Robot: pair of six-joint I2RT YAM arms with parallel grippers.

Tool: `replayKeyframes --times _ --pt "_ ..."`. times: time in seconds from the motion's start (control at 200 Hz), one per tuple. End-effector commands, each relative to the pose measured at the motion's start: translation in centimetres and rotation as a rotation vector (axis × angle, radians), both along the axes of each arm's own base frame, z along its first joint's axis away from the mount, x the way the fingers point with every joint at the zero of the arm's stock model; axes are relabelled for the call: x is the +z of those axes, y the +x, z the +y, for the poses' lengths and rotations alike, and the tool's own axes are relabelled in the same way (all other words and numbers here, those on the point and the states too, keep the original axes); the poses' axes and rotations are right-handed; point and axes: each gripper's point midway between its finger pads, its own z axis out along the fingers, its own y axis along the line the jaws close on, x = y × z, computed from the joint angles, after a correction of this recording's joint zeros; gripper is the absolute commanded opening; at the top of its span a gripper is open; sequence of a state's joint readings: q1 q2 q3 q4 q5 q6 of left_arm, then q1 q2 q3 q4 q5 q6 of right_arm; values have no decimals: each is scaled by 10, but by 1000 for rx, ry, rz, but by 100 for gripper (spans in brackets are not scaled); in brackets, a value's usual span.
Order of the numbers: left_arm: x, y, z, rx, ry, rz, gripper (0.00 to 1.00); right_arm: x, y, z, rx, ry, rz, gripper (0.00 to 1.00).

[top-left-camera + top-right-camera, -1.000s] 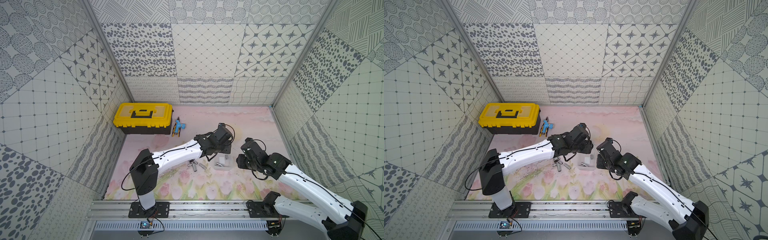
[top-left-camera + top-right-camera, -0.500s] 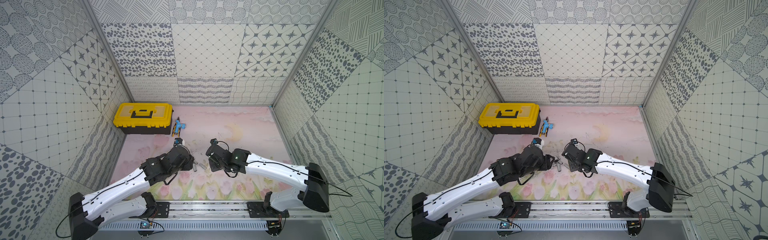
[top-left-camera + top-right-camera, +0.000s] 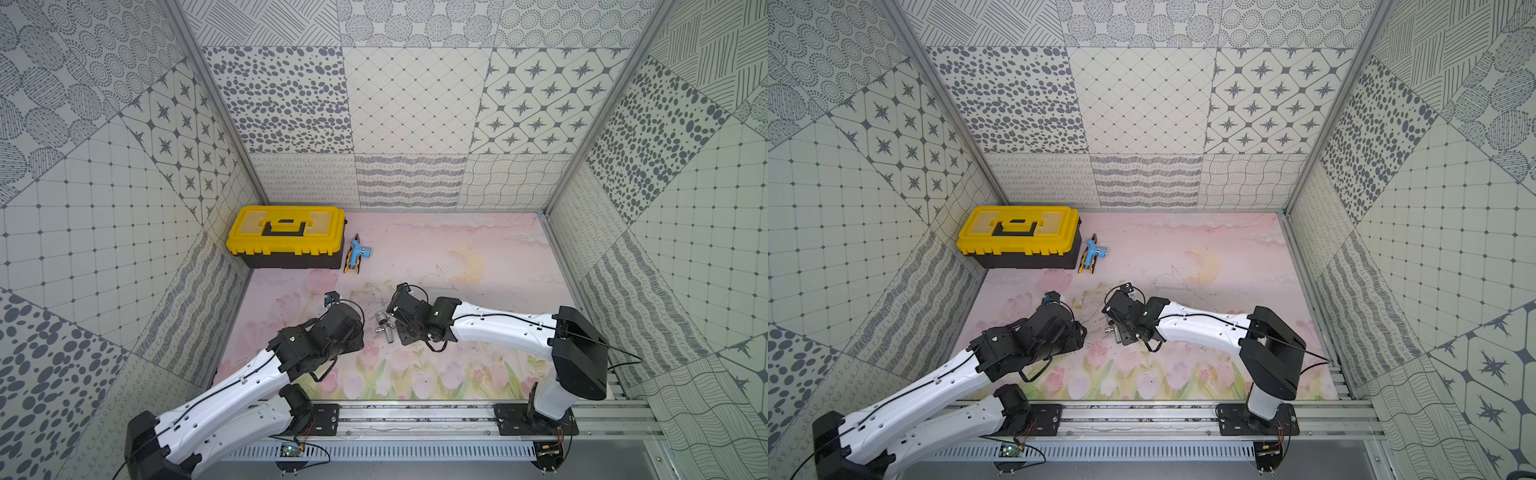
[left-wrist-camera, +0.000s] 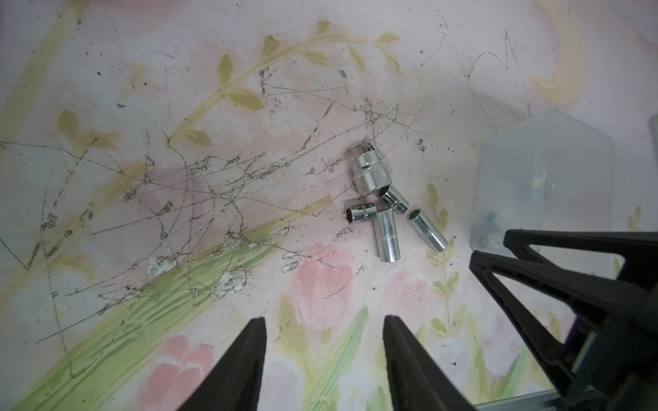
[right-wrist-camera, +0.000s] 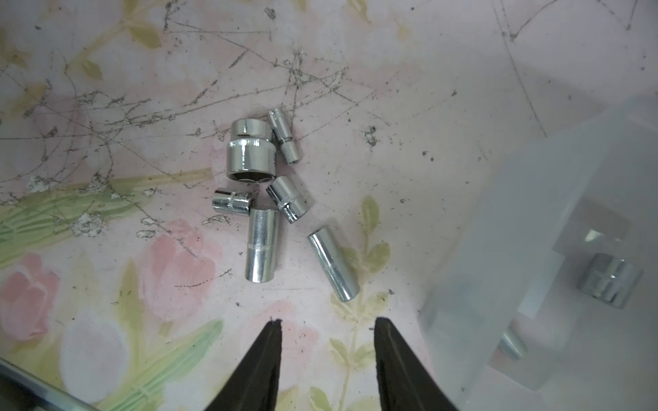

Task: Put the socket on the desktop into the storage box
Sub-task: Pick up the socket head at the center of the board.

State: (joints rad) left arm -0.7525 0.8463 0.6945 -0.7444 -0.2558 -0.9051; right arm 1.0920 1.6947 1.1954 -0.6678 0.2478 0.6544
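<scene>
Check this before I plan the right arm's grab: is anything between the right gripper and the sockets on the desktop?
Nothing visible: only bare desktop lies between the open right gripper and the nearest socket. The storage box sits beside that path.

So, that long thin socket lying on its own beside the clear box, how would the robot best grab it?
Probably from straight above, pinching the middle of the long thin socket across its width. It lies flat, apart from the cluster of sockets, with bare desktop along both long sides for the right end effector's fingers.
</scene>
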Motion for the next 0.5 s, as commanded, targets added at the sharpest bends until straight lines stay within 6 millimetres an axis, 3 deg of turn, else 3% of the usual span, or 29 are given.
replayKeyframes --times 0.0,0.495 --pt "-3 4 -10 2 -60 34 57 -11 3 1 -9 5 23 48" --pt "-3 7 -17 -3 -95 44 56 -55 4 6 5 -24 109 39"
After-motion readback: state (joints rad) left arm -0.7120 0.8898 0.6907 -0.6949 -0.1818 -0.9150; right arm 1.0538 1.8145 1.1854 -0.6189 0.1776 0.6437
